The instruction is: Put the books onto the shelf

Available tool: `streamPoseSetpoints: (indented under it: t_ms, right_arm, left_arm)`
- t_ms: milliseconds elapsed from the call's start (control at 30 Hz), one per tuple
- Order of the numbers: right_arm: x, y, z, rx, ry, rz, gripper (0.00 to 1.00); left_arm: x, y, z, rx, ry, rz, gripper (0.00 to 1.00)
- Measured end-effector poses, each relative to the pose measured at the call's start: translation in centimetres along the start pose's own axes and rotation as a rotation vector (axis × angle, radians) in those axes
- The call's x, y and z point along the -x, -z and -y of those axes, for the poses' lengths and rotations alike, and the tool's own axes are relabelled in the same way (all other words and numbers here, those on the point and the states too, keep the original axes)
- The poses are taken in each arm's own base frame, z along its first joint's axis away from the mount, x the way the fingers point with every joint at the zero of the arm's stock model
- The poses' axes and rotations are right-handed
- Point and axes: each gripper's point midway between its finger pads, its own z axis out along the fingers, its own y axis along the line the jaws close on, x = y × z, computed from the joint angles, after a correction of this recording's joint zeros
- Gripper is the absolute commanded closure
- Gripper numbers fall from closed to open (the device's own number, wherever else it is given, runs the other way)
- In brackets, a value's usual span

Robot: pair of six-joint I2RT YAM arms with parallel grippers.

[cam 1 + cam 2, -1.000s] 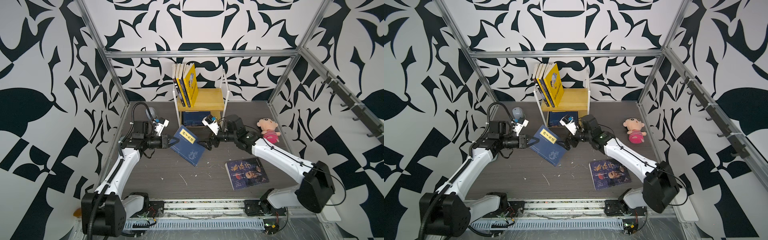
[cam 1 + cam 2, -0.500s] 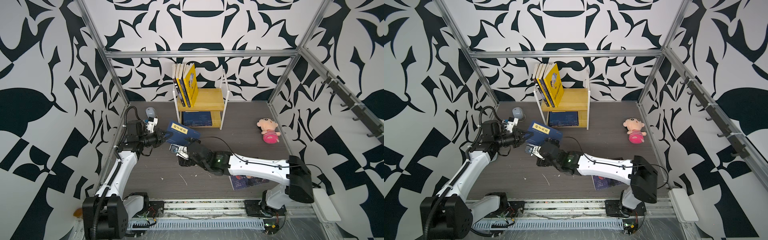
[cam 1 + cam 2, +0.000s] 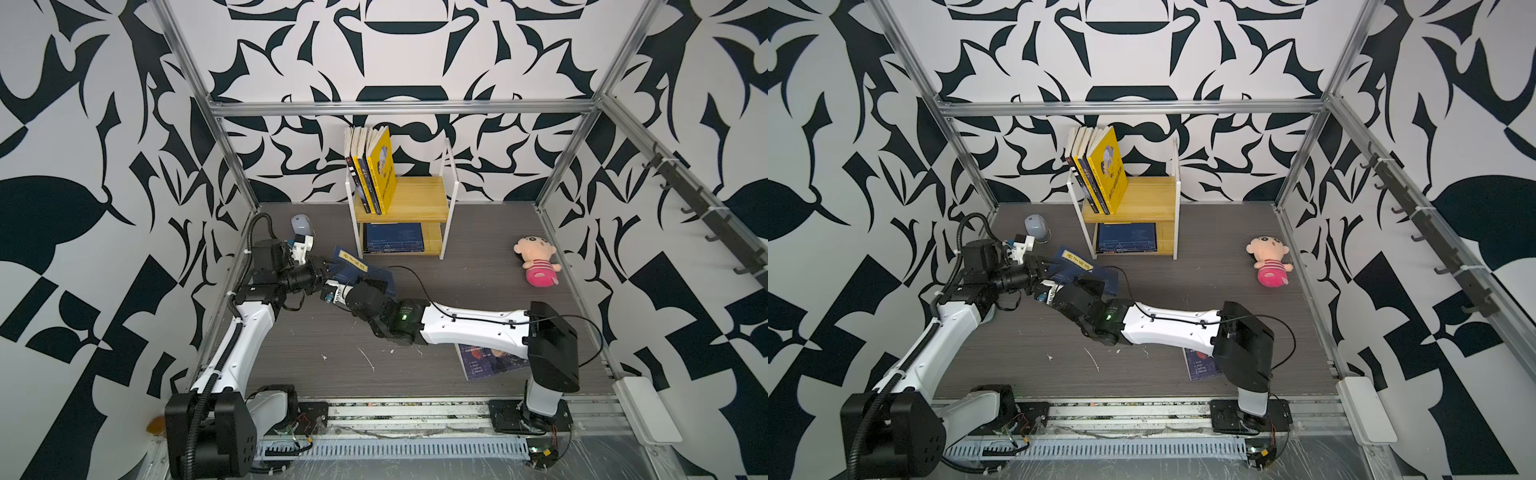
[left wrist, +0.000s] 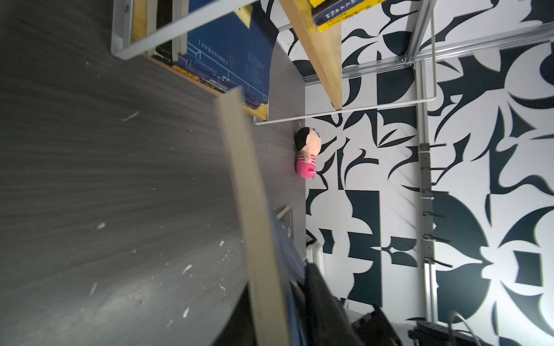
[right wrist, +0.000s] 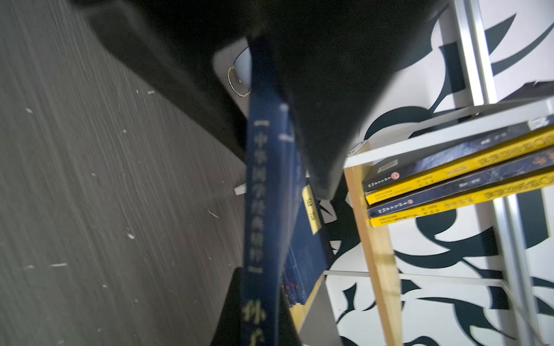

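On the shelf [image 3: 419,199]'s top board we see upright books [image 3: 380,170] leaning, flat navy book [image 3: 392,237] on its lower board, before it right gripper [image 3: 365,281] clamped on tilted navy book [image 3: 353,266], left gripper [image 3: 326,266] at its corner, grip we cannot tell

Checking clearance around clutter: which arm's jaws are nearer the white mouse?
Left. The left jaws sit just in front of the mouse, at the navy book's left end; the right jaws are farther toward the front, shut on that book.

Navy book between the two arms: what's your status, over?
Right gripper shut on navy book; left gripper at its far edge, grip unclear. Book in front of the shelf, not yet on it. Plush doll far right, not in the way.
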Motion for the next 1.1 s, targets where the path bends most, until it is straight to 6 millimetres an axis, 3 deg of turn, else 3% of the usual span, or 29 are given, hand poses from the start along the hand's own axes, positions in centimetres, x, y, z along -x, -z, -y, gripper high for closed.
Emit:
streamPoseSetpoints:
  t_ms: [133,267,400,500,833,1100]
  right_arm:
    - [-1.6,0.0,1.1,0.055,0.03,-0.009,1.0]
    - [-3.8,1.4,3.4,0.135,0.022,0.033,1.0]
    - [-5.5,2.3,7.0,0.164,-0.014,0.081,1.0]
    - [-7.2,1.8,8.6,0.155,0.01,0.071,1.0]
    - [-11.2,-3.4,4.8,0.196,0.234,-0.014,1.0]
    - [-11.8,-6.9,5.9,0.118,0.341,-0.031,1.0]
  left_arm:
    - [0.6,0.6,-0.6,0.028,-0.062,0.038,0.29]
    - [1.2,1.5,-1.2,0.072,-0.189,0.083,0.1]
    - [2.2,2.5,-2.2,0.141,-0.299,0.133,0.02]
    - [3.4,3.6,-3.6,0.229,-0.362,0.188,0.0]
    - [6.2,7.0,-7.4,0.509,-0.529,0.29,0.0]
    - [6.6,8.3,-9.6,0.602,-0.545,0.306,0.0]
